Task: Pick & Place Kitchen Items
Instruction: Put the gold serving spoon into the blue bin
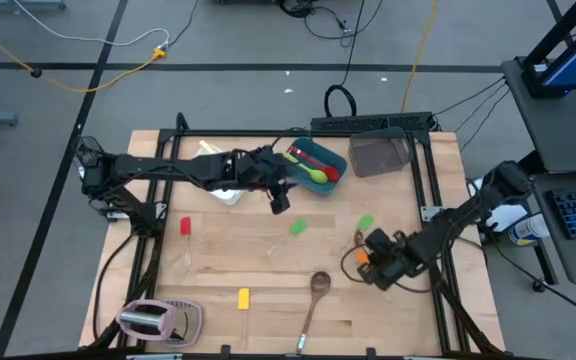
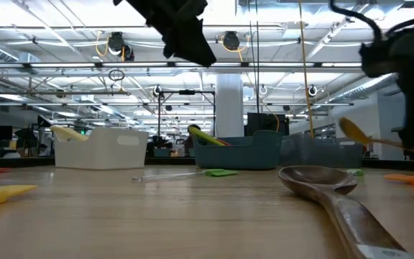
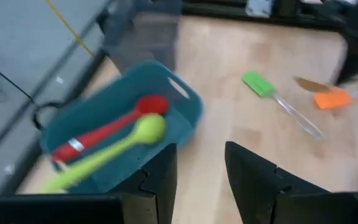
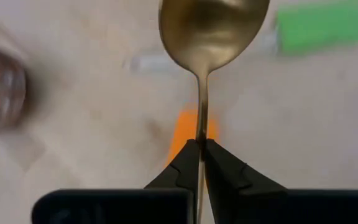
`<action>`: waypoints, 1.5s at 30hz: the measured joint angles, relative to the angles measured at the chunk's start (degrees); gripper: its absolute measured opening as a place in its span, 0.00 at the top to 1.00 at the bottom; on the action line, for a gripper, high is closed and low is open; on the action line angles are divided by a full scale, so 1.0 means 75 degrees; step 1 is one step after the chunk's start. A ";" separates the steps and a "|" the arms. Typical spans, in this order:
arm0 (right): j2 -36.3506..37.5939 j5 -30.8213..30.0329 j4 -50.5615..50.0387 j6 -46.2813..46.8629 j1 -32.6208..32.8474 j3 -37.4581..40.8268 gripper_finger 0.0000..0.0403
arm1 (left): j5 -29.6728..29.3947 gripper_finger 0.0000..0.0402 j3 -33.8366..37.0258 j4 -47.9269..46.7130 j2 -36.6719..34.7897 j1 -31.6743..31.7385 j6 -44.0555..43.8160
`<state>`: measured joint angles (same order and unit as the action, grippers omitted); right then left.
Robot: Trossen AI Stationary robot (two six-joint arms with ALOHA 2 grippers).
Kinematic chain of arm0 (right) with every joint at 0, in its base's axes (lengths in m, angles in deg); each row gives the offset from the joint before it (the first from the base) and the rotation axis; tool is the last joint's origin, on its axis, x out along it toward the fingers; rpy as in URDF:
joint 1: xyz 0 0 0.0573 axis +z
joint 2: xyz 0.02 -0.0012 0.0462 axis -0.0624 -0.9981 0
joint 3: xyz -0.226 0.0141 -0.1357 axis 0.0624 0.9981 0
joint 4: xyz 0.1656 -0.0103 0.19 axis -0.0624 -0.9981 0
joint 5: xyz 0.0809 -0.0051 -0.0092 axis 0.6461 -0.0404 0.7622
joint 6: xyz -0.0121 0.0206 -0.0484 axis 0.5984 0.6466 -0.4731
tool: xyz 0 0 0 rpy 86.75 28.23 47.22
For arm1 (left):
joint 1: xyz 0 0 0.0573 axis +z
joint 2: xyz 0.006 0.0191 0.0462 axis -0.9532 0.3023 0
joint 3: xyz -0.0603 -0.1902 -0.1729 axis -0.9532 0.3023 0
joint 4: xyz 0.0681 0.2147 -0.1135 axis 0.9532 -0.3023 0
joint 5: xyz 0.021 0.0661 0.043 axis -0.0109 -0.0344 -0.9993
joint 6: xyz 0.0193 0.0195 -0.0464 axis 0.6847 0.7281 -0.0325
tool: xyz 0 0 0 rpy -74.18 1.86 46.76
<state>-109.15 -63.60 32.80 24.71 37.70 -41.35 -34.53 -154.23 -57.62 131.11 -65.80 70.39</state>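
My right gripper (image 4: 201, 144) hangs above the table's right part (image 1: 376, 268), shut on a gold spoon (image 4: 213, 28). Below it lies an orange spatula (image 4: 188, 134). My left gripper (image 3: 199, 165) stands open and holds nothing, hanging just short of the teal tub (image 1: 318, 165). In that tub lie a red spoon (image 3: 110, 127) and a green spoon (image 3: 114, 149). Flat on the wooden table are two green spatulas (image 1: 298, 228) (image 1: 366, 222), a red spatula (image 1: 185, 228), a yellow spatula (image 1: 243, 297) and a wooden spoon (image 1: 318, 283). My right gripper pinches the gold spoon's thin handle (image 4: 201, 127) between its two fingertips, a little below the bowl. The fingers slant down from above. The bowl (image 2: 352, 129) sticks out past the fingertips. The spoon is lifted clear of the table, over the orange spatula.
A smoky-grey tub (image 1: 378, 155) stands at the far right beside the teal one. A white tub (image 2: 103, 147) with a yellow-handled knife (image 1: 208, 148) sits under the left arm. A pinkish toaster (image 1: 148, 318) is at the near left corner. Bare wood lies mid-table.
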 joint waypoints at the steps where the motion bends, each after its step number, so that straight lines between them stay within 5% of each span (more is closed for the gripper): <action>1: 0.0037 -0.0125 0.0000 -0.0276 -0.0148 0.0000 0.98 | 0.0024 0.65 0.0176 0.0139 0.0000 -0.0053 -0.0164; 10: 0.0216 -0.0486 0.0508 -0.2448 -0.1448 -0.0006 0.98 | 0.0063 0.65 0.3114 0.5382 0.0362 -0.0759 -0.1525; 15: 0.0235 -0.0462 0.1690 -0.3898 -0.1934 -0.0006 0.98 | 0.0083 0.65 0.3817 0.7702 0.1104 -0.1205 -0.1686; 26: 0.0258 -0.0440 0.5275 -0.6847 -0.2781 -0.0012 0.98 | 0.0182 0.65 0.3542 0.9844 0.3146 -0.1437 -0.2376; 33: 0.0189 -0.0428 0.6993 -0.8194 -0.3104 -0.0016 0.98 | 0.0181 0.65 0.2910 1.0035 0.3337 -0.1278 -0.1474; 45: 0.0172 -0.0171 0.6956 -0.8774 -0.3392 -0.0017 1.00 | 0.0200 0.65 0.2599 1.0165 0.3334 -0.1246 -0.0877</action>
<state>-107.86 -64.88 84.97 -41.09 12.26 -41.49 -33.03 -134.74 18.62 156.12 -75.15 63.81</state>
